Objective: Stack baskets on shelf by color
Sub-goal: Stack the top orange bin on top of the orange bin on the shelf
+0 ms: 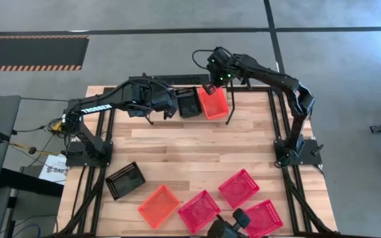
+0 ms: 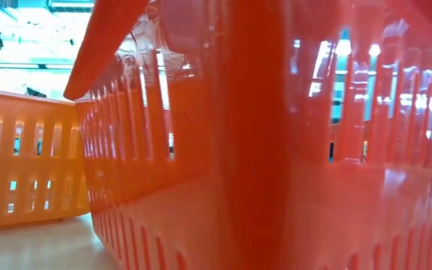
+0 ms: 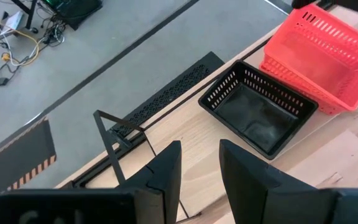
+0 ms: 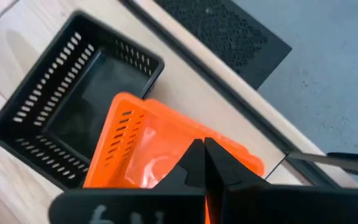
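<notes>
A: Grey concrete floor all round, a black line taped across it, and the slatted wooden tabletop [image 1: 197, 149] in the middle with a dark arm bolted at each side.

B: Where's the shelf?

A: The light wooden shelf board with black wire uprights [image 1: 240, 99] runs along the far edge of the table. On it sits a black plastic mesh basket [image 1: 188, 103], and just beside it, touching or nearly so, an orange plastic mesh basket [image 1: 212, 102] that is tilted, one end higher than the other.

B: Who has hold of it?

A: The right gripper [image 4: 204, 163]. Its fingers are pinched together on the orange basket's rim, at the far end of that basket.

B: And the left one?

A: The left gripper [image 3: 201, 171] hovers over the shelf's left end, just beside the black basket, its two fingers parted with a narrow gap and nothing between them.

B: The rest of the baskets?

A: Along the near edge: a second black mesh basket [image 1: 125, 180] at the left, then a second orange mesh basket [image 1: 158, 205], then three red mesh baskets [image 1: 200, 211] [image 1: 239, 188] [image 1: 263, 219] clustered towards the right, each lying loose on the wood. The table-level camera is filled by red and orange mesh.
</notes>
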